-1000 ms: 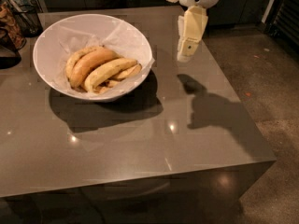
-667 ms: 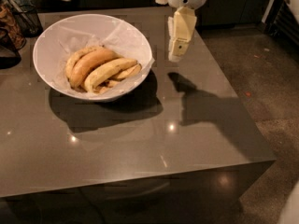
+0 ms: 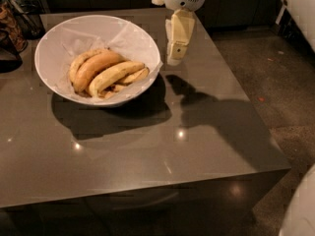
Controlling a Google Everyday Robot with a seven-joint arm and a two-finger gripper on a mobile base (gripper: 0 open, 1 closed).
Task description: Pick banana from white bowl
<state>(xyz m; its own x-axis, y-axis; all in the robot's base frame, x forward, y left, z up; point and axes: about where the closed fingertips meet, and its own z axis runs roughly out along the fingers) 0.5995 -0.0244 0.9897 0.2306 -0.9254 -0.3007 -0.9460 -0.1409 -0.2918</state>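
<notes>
Poised with tool (image 3: pixel 174 58) just outside white bowl (image 3: pixel 49 43) rim, grip open and empty; banana (image 3: pixel 115 74) leftward in view, long axis slanting toward tool

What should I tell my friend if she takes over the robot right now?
Claw: hangs over the table, beside the bowl on the picture's right side, with no banana in it.
Banana: the long pale one, lying in the bowl next to the other bananas.
Done: nothing picked up yet.
Left: bring the claw over the bowl, grab the banana, lift it out.
</notes>
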